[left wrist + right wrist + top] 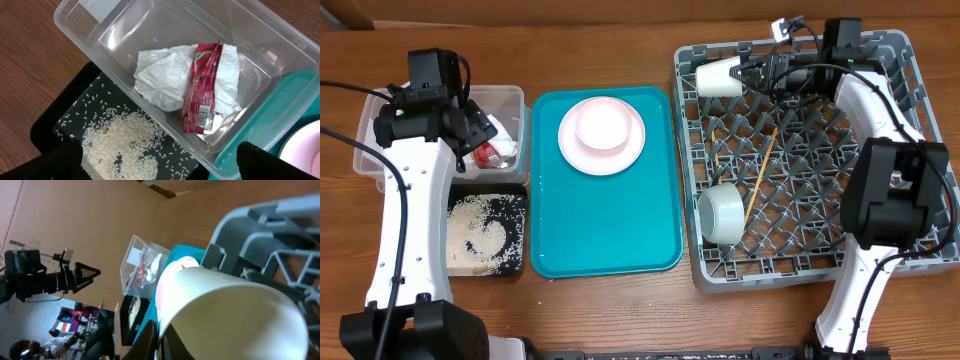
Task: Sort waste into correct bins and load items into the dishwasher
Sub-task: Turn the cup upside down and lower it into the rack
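Left gripper (157, 160) hangs wide open and empty over 1 clear tub (365, 140), which holds 1 red wrapper (200, 90) lying on 1 napkin (160, 80). 1 black tray (510, 205) beside the tub holds a patch of rice (475, 240). 1 teal tray (610, 230) carries 1 pink plate (602, 165). 2 bowls: first bowl (603, 122) on the plate, second bowl (722, 212) in the rack (770, 278). 2 chopsticks (761, 175) lie in the rack, apart. Right gripper (752, 75) clamps the rim of 1 cup (720, 78), on its side at the rack's far left corner
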### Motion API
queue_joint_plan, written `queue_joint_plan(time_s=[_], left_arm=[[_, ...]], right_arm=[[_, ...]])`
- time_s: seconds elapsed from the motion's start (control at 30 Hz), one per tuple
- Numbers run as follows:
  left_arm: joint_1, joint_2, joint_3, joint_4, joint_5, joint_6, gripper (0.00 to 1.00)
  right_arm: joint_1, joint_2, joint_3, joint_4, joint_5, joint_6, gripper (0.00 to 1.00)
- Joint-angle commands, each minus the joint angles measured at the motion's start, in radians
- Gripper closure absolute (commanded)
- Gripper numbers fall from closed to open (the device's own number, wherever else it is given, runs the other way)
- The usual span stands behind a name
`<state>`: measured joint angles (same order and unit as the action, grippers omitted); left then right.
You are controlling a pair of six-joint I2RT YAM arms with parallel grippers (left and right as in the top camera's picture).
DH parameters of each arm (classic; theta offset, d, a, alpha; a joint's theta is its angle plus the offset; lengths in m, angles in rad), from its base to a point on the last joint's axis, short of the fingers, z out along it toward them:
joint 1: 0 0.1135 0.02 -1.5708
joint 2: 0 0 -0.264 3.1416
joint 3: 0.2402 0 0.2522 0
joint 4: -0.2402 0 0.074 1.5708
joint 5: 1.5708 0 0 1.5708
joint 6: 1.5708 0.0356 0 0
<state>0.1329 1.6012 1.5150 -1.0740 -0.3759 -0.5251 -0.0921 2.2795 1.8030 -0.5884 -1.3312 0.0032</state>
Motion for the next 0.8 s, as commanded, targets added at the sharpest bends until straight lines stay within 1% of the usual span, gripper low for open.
queue_joint_plan(time_s=[0.0,0.1,0.23,0.43,0.6,0.63,0.7,0.77], left_arm=[[0.003,-0.016,0.023,0.002,0.008,-0.014,0.00],[0.003,-0.016,0.023,0.002,0.008,-0.014,0.00],[0.003,-0.016,0.023,0.002,0.008,-0.014,0.00],[0.002,-0.016,0.023,0.002,0.009,-0.014,0.00],[0.005,-0.015,0.023,0.001,0.008,-0.014,0.00],[0.004,-0.016,0.023,0.002,0.008,-0.014,0.00],[0.004,-0.015,0.023,0.002,0.008,-0.014,0.00],[0.004,-0.016,0.023,0.002,0.008,-0.014,0.00]], right_arm=[[0.001,0.014,-0.010,0.023,-0.111,-0.007,0.95],[0.001,0.014,-0.010,0.083,-0.208,0.042,0.95],[0.001,0.014,-0.010,0.085,-0.206,0.061,0.95],[0.003,0.021,-0.014,0.034,-0.124,0.049,0.95],[0.003,0.021,-0.045,0.034,-0.075,0.049,0.94],[0.003,0.021,-0.051,0.033,-0.058,0.050,0.93],[0.003,0.021,-0.061,0.034,-0.039,0.050,0.88],[0.003,0.021,-0.074,0.038,-0.019,0.049,0.87]])
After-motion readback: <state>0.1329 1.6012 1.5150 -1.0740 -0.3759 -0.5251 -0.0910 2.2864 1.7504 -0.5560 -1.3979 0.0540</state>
